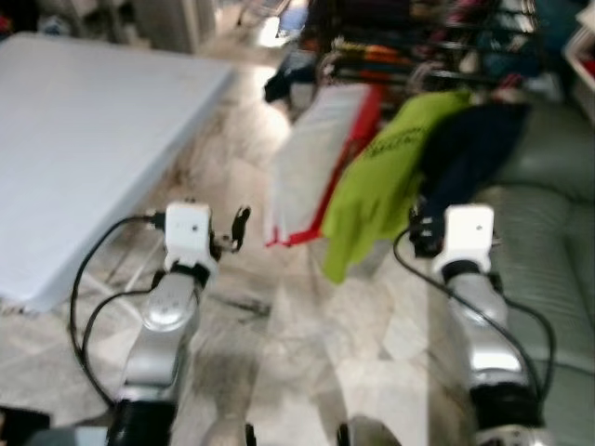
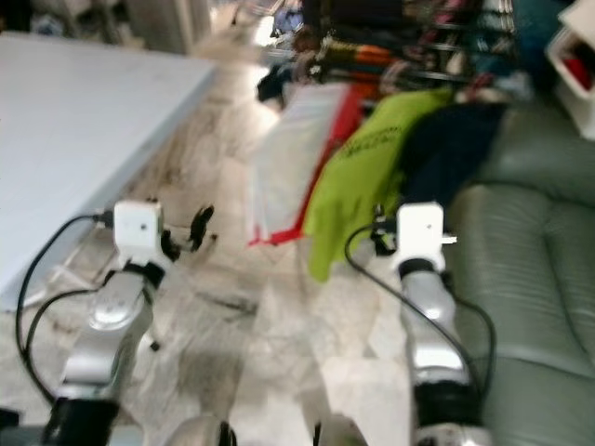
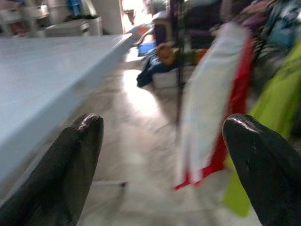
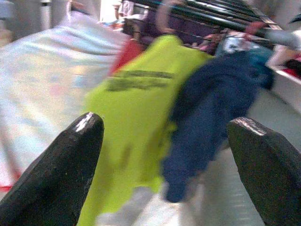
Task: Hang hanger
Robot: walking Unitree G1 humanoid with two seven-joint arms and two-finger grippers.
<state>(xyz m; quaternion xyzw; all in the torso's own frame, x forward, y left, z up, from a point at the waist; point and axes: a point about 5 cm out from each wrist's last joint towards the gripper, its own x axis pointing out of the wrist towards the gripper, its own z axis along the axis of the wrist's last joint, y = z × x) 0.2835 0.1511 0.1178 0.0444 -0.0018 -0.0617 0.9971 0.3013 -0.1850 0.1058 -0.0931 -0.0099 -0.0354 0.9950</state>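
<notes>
A bit blurry all over. Two silver arms reaching up from six o'clock. Left gripper [image 2: 197, 228] at about nine o'clock, over the shiny stone floor [image 2: 279, 316], black fingers wide apart, holding nothing. Right gripper [image 2: 379, 234] at about three o'clock, right up against a lime green shirt [image 2: 358, 177]; fingers too blurry to tell. Dark blue garment [image 2: 446, 153] just beside the green one, at two o'clock. White and red cloth [image 2: 293, 158] hanging at twelve o'clock. Crowded clothes rack [image 2: 400, 42] along the top. Big white table [image 2: 74, 130] at ten o'clock. Grey-green sofa [image 2: 530, 269] at three o'clock.
</notes>
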